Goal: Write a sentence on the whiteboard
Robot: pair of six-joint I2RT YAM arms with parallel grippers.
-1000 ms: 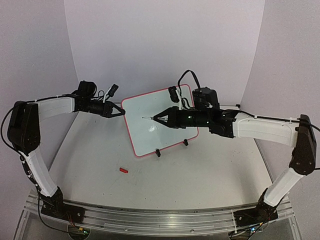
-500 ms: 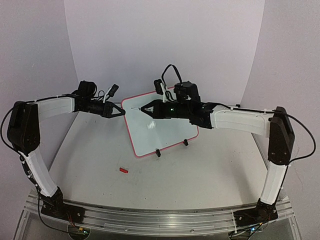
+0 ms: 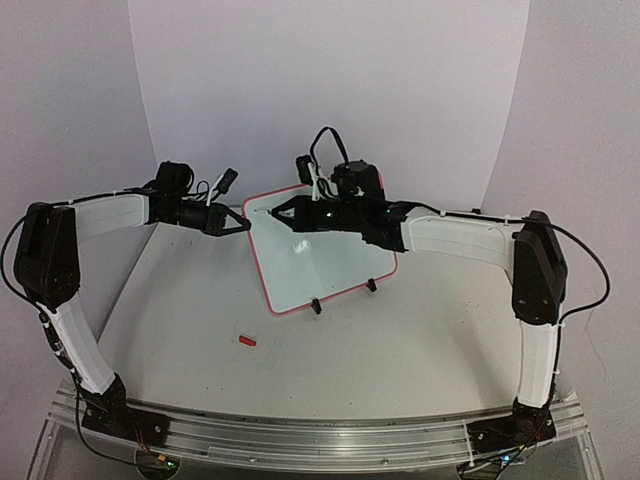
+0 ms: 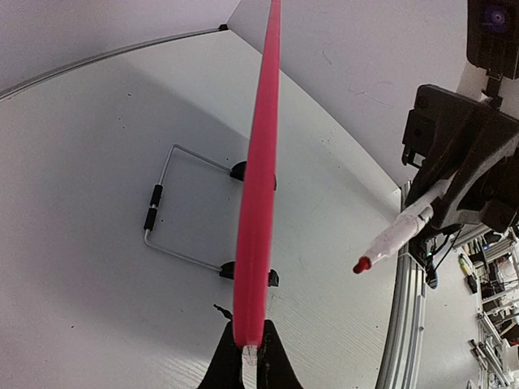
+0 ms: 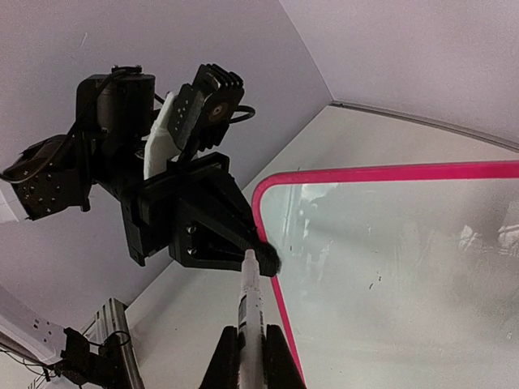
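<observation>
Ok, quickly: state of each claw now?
Left claw: closed on the rim of the red-rimmed white rectangular whiteboard.
Right claw: closed on the thin white marker.

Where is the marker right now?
In the top view the marker sits in the right gripper, its tip near the upper left corner of the whiteboard, close to the left gripper clamping that edge.

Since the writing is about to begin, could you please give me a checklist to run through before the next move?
1. Left tool shut on the whiteboard rim: ok.
2. Right tool shut on the marker: ok.
3. Marker tip touching the board: not ok; the left wrist view shows a gap.
4. Board standing on its clip feet: ok.
5. Writing face blank, no sentence: ok.
6. Small red piece on the table clear of both arms: ok.
</observation>
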